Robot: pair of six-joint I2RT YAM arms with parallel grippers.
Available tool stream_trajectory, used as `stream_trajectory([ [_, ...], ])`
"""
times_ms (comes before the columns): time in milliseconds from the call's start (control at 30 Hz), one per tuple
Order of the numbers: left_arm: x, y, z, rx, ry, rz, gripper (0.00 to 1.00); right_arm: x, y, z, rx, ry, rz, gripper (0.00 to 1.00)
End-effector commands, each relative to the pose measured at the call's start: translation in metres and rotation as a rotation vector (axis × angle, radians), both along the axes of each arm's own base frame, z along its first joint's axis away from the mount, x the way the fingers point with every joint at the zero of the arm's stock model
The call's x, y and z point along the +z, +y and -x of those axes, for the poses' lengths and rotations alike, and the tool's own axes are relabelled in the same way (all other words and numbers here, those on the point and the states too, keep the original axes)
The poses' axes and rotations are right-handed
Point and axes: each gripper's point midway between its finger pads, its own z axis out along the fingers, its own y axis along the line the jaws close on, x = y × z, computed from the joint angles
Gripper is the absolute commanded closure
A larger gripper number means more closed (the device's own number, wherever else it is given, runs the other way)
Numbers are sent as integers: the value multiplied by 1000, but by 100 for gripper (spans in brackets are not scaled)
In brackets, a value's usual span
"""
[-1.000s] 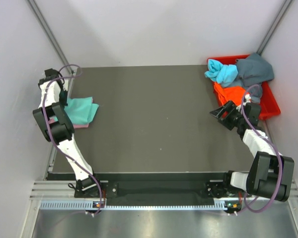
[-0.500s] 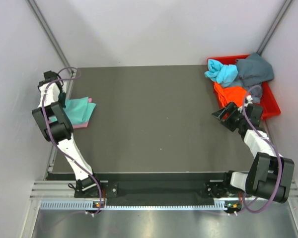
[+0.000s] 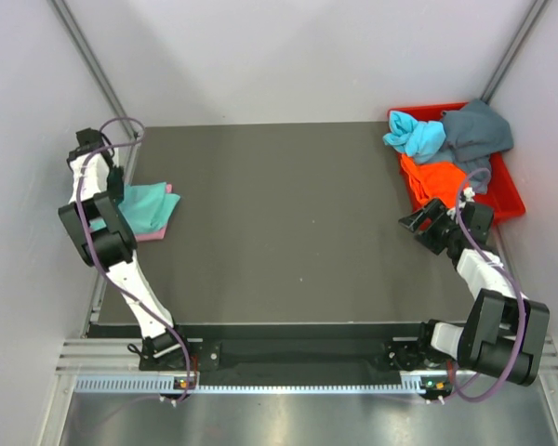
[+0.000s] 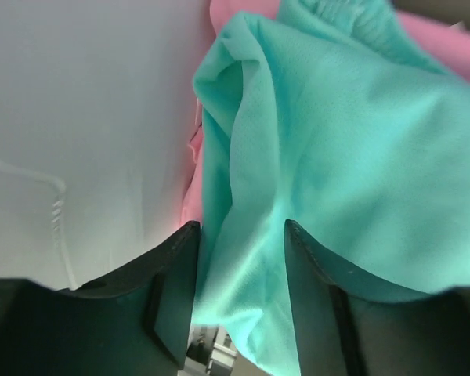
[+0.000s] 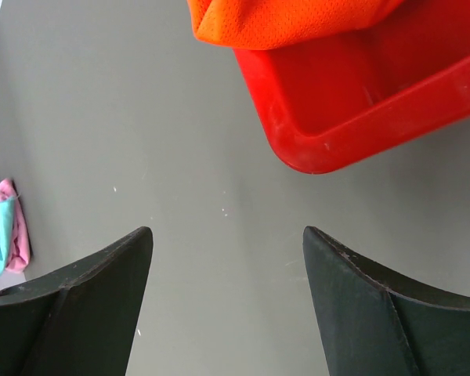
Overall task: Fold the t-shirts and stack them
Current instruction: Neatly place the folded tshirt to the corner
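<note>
Shirts [image 3: 479,130], teal [image 3: 149,206] on pink [image 4: 446,47], three in one red bin [image 3: 507,200], left claw [image 4: 240,227] part-open, right claw [image 5: 225,231] wide

We count five t-shirts in all. Two are on the counter [image 3: 288,223]: one teal t-shirt [image 3: 147,206] and one pink t-shirt [image 3: 153,235]. Three are at the one red bin [image 3: 507,200]: one light blue t-shirt [image 3: 417,135], one dark grey-blue t-shirt [image 3: 479,130] and one orange t-shirt [image 3: 435,175]. We count two arms, the left arm [image 3: 135,283] and the right arm [image 3: 479,268]. That gives two end effectors, the left end effector [image 4: 239,231] and the right end effector [image 5: 227,235], with two fingers each, four altogether.
</note>
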Motion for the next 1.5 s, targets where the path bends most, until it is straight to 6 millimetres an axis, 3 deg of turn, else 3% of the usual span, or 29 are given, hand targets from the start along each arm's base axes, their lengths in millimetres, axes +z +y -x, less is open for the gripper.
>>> stream_trajectory([
  [0,69,-11,-21,11,-225,1,46,14,-6,-6,-4,-69,30,22],
  [167,124,-47,-30,-37,-381,71,46,14,-7,-5,-4,-66,33,22],
  [267,131,-78,-31,-85,-426,168,43,15,-7,-5,-1,-64,34,22],
  [333,120,-97,-28,-119,-397,235,42,16,-8,-7,-1,-67,39,22],
  [533,75,-125,-12,-135,-289,354,46,19,-9,-9,4,-71,48,22],
  [867,17,-148,0,-137,-104,493,51,13,-16,-3,-13,-60,67,22],
  [1167,13,-159,-4,-141,-76,569,53,9,-25,1,-45,-56,74,22],
  [1300,56,-159,-11,-160,-180,532,54,10,-28,-1,-50,-56,76,21],
  [1367,91,-164,-12,-190,-268,507,52,9,-31,-2,-55,-55,79,21],
  [1467,108,-187,2,-230,-285,572,51,8,-33,-2,-60,-52,84,21],
])
